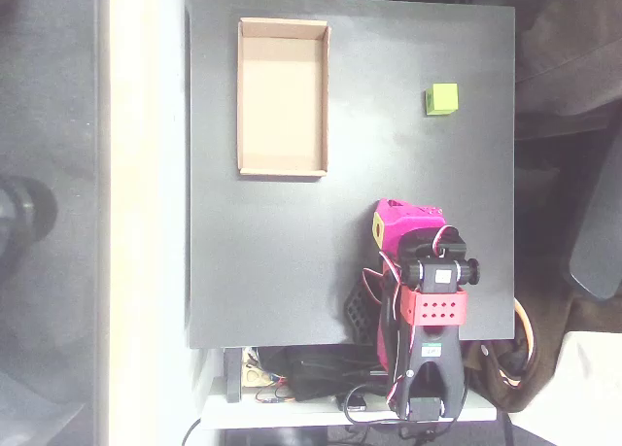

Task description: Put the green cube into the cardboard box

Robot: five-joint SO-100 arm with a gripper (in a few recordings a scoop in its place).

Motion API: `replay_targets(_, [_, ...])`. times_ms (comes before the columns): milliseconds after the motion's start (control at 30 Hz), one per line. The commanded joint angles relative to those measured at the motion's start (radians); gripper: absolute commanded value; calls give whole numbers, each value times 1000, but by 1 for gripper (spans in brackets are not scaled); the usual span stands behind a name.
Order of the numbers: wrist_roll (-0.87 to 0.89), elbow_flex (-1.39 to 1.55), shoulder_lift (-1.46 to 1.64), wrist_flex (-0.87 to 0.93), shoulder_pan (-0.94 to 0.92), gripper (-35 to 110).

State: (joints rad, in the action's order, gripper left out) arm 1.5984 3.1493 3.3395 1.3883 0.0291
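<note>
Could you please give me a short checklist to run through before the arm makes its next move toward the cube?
1. Green cube sits free on the black table, nothing touching it: ok.
2. Cardboard box is open-topped with a bare floor: ok.
3. Table between cube and box is unobstructed: ok.
4. End effector is folded near the arm's base, well short of the cube: not ok for grasping yet.
5. End effector open or shut: cannot tell from the overhead view.
6. Cube is inside the table edge, not overhanging: ok.
</note>
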Motion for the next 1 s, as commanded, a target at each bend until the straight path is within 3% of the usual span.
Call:
replay_targets(0, [0,-77,-6,37,9,2])
replay_targets(300, [0,-371,-302,37,2,2])
replay_targets(967, [8,-1387,-1140,38,-3,2])
